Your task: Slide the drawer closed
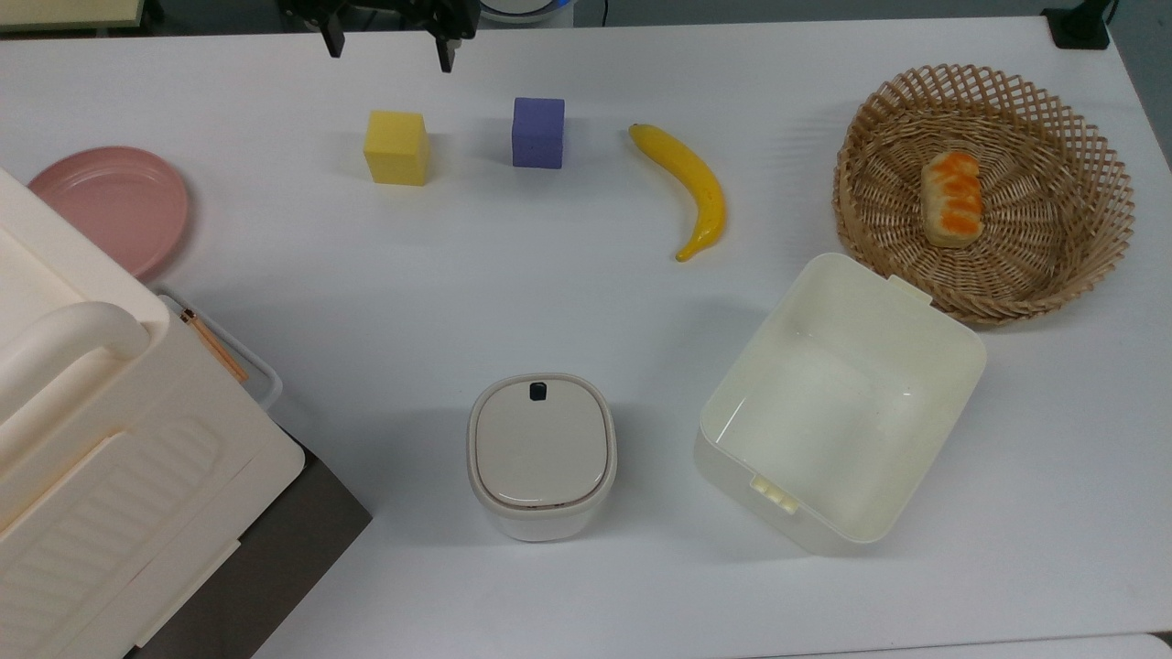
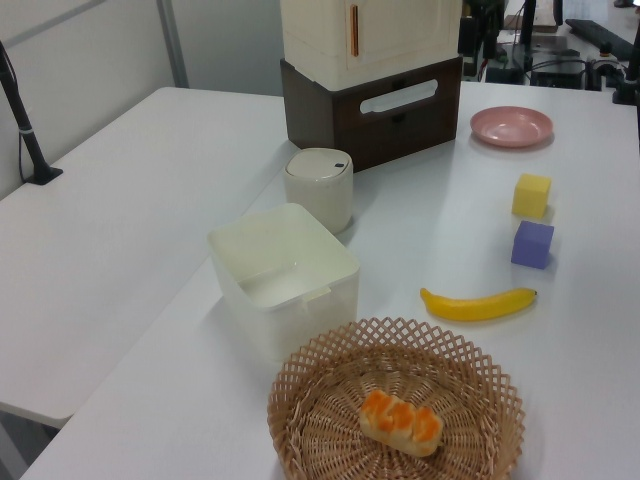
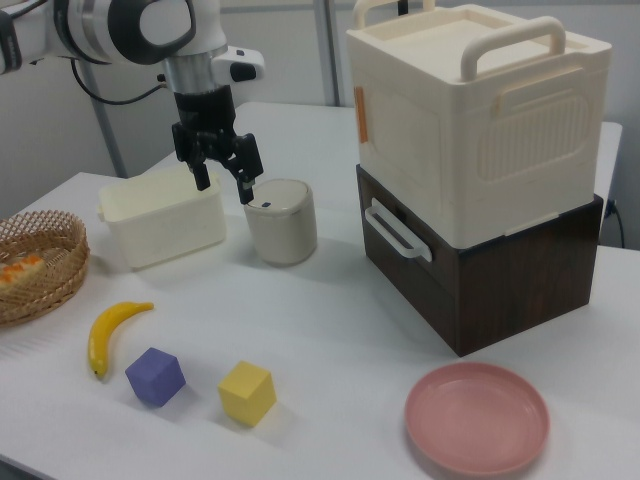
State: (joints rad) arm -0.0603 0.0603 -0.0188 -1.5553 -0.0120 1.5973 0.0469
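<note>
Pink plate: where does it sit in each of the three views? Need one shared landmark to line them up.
Top view: pink plate at the left edge, upper part.
Left view: upper right, on the table.
Right view: bottom right, nearest the camera.
Landmark: the yellow cube lies between the plate and the purple cube in all three.

We see the gripper (image 1: 385,41) cut off by the top view's upper edge, so just its two dark fingertips (image 1: 446,57) show there. The cream cabinet (image 1: 101,439) runs off the top view's left and bottom edges, and it hides most of the drawer (image 1: 275,558) beneath it. In the left view the wicker basket (image 2: 300,400) is clipped at the bottom edge.
</note>
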